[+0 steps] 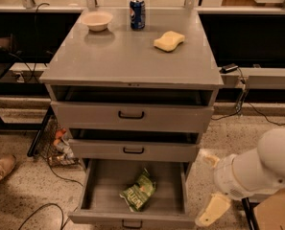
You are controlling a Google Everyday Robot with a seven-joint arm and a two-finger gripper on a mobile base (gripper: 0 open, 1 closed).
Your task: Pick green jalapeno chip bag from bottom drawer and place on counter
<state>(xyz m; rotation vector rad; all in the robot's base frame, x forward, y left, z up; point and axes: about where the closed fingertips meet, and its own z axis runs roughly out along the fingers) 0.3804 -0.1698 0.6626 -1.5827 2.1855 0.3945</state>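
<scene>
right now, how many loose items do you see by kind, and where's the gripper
bowl: 1
soda can: 1
yellow sponge: 1
green jalapeno chip bag: 1
total: 4
gripper: open, right of the bottom drawer, holding nothing

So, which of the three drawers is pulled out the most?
The bottom drawer, holding the green chip bag; the two above are barely open. The pincer hangs to its right.

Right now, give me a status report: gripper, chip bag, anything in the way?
Gripper open, low, right of the bottom drawer. Chip bag lying in the open drawer, not grasped. Nothing covering the bag.
</scene>
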